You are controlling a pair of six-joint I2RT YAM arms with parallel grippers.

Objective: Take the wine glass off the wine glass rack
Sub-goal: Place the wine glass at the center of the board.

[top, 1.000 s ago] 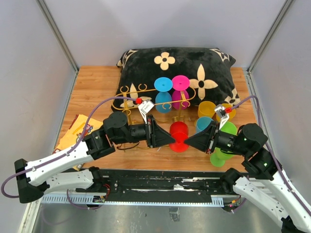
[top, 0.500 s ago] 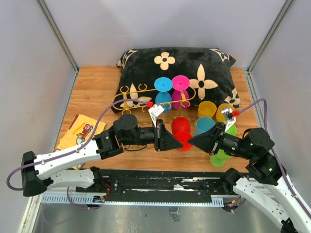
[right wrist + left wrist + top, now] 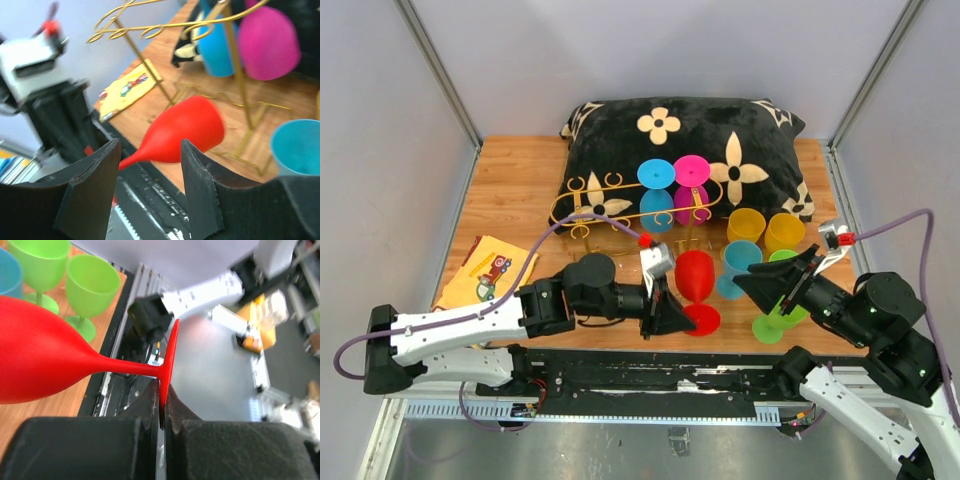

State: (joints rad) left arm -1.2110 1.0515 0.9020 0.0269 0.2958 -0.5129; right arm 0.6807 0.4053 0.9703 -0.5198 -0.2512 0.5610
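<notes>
A red wine glass (image 3: 695,272) is held tilted over the table, off the gold wine glass rack (image 3: 610,206). My left gripper (image 3: 678,318) is shut on the rim of its round foot (image 3: 168,357); the bowl (image 3: 40,360) points away. My right gripper (image 3: 744,283) stands open just to the right of the bowl, not touching it. In the right wrist view the red glass (image 3: 190,127) floats beyond the spread fingers (image 3: 95,185). A blue glass (image 3: 656,196) and a pink glass (image 3: 692,190) hang upside down on the rack (image 3: 150,27).
A black flowered pillow (image 3: 680,135) lies behind the rack. Two yellow cups (image 3: 747,224), a blue cup (image 3: 738,262) and two green glasses (image 3: 775,320) stand at the right, under my right arm. A yellow booklet (image 3: 480,270) lies at the left.
The left gripper closed on the red glass's foot and drew it toward the near edge. The right gripper let go of the glass, opened and pulled back to the right.
</notes>
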